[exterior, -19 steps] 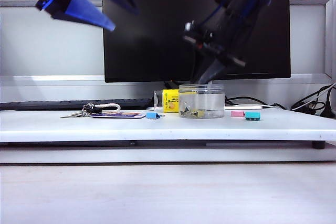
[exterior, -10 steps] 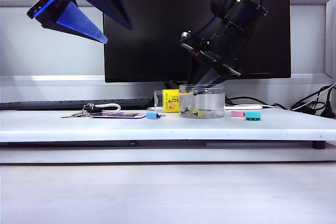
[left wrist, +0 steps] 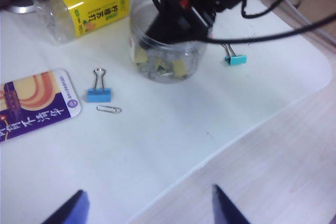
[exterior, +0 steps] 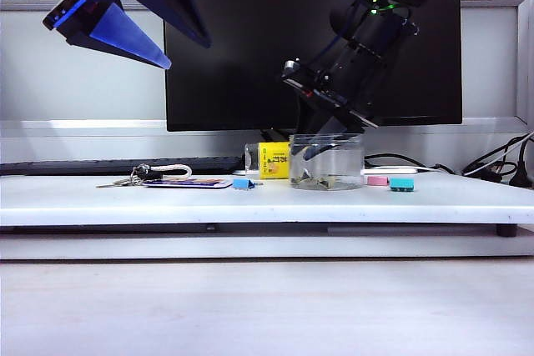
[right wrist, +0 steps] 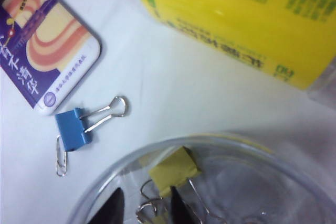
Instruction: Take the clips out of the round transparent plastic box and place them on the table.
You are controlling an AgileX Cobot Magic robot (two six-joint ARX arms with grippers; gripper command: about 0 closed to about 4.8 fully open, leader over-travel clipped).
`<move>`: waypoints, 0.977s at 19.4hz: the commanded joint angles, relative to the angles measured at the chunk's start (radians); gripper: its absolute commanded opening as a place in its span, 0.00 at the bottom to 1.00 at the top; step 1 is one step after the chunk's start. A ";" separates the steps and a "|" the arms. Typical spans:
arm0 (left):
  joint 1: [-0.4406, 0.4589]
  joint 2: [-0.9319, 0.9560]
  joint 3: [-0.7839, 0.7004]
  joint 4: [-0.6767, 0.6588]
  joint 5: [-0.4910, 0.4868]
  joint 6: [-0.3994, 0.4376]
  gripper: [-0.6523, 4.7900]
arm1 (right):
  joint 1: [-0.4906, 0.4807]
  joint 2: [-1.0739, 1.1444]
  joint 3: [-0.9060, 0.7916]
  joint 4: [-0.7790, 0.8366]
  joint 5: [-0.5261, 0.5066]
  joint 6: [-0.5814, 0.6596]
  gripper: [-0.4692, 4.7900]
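Observation:
The round transparent plastic box (exterior: 327, 162) stands on the white table (exterior: 250, 206) in front of the monitor. Several yellow clips (exterior: 313, 179) with wire handles lie on its bottom. My right gripper (exterior: 310, 149) reaches down at a slant into the box. In the right wrist view its dark fingertips (right wrist: 144, 208) stand apart inside the rim (right wrist: 157, 148), wire loops lie between them, and a yellow clip (right wrist: 173, 170) lies just beyond. My left gripper (exterior: 183, 49) hangs open high at the upper left, its tips (left wrist: 149, 208) wide apart over the table's front edge, far from the box (left wrist: 168, 51).
A yellow-labelled container (exterior: 271, 160) stands just left of the box. A small blue clip (left wrist: 98, 94), a paper clip (left wrist: 108, 109), a purple card (left wrist: 31, 103) and keys (exterior: 133, 177) lie further left. Pink (exterior: 377, 180) and teal (exterior: 401, 183) clips lie to the right.
My right gripper has sunk from above the box's mouth down into it, and the box has slid slightly to the right. The left gripper stays high and open.

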 commanded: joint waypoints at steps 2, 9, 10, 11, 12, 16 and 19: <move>-0.001 -0.002 0.002 0.005 0.000 -0.003 0.69 | 0.001 0.006 0.024 -0.025 0.020 -0.003 0.31; -0.001 -0.002 0.006 0.005 0.001 -0.031 0.69 | 0.001 0.039 0.327 -0.372 0.093 0.088 0.36; -0.001 -0.002 0.011 0.005 0.006 -0.048 0.69 | 0.001 0.074 0.391 -0.445 0.094 0.102 0.36; -0.001 -0.002 0.012 0.005 0.009 -0.057 0.69 | 0.001 0.089 0.411 -0.467 0.093 0.109 0.36; -0.001 -0.002 0.012 -0.002 0.011 -0.069 0.69 | 0.001 0.103 0.418 -0.486 0.093 0.134 0.36; -0.001 -0.002 0.012 -0.066 0.011 -0.070 0.69 | 0.008 0.143 0.417 -0.521 0.093 0.165 0.36; -0.001 -0.002 0.012 -0.078 0.012 -0.070 0.69 | 0.024 0.146 0.417 -0.513 0.090 0.182 0.36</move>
